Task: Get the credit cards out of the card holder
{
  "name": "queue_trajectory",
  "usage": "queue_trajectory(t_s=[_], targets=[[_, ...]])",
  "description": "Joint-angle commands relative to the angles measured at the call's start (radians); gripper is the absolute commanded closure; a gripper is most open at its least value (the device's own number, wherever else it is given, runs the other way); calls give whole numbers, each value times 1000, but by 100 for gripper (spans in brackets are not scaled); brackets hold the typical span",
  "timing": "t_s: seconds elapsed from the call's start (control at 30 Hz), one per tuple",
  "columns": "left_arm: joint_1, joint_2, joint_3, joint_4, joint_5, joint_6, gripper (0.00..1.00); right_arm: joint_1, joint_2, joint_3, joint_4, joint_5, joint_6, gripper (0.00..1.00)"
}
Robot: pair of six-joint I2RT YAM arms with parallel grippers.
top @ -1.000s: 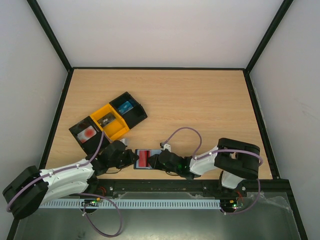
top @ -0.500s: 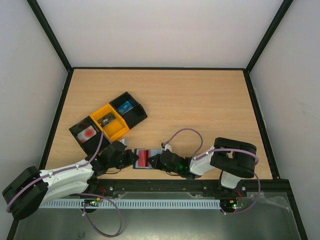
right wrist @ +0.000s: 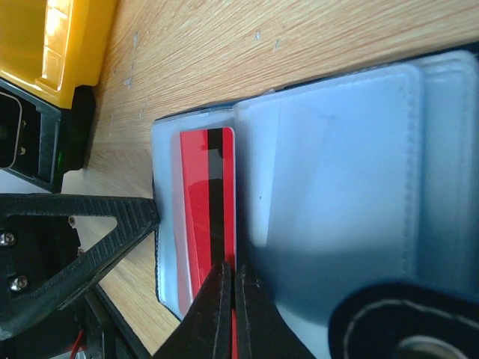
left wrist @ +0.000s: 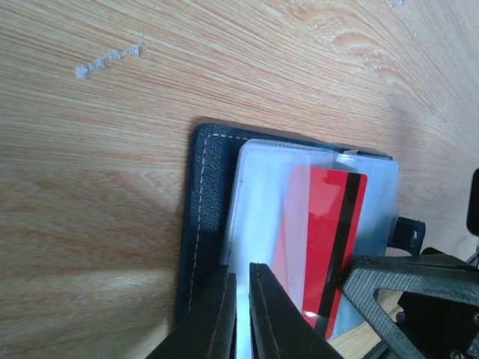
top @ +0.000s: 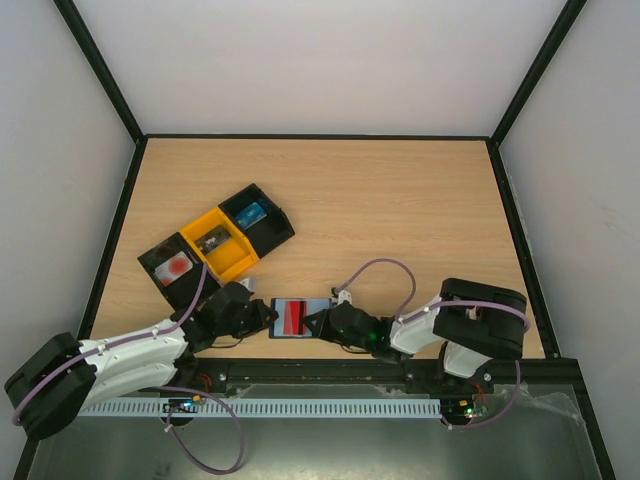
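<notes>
Since a second ago the right arm has shifted slightly right, the card holder point(top: 300, 316) with it, and the right fingers point(right wrist: 232, 266) have pressed together at one end of the red card point(right wrist: 203, 209); whether they grip it I can't tell. I see the left fingers point(left wrist: 241, 272) almost closed on the holder's left edge. It lies open on the surface point(top: 400, 200) near my arms, between both. The top view shows the trays point(top: 215, 243) far left, cards inside; only the wrist views show the card's black stripe.
</notes>
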Motion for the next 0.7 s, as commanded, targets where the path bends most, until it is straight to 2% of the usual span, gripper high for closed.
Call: queue_trajectory(t_s=[0.0,0.33,0.5,0.67], targets=[[-5,-8,3,-36,-10,-1,90,-5,-50,-25,-8,38,-17,98],[0,-5,62,-60,-16,34,84,-7,-124,-58,-42,71,-6,98],[5,1,127,-70,-12,78,77,-7,-175,-79,-71,90,1,98],[7,14,161,-73,-31,113,76,-11,-244,-119,-76,96,3,98]])
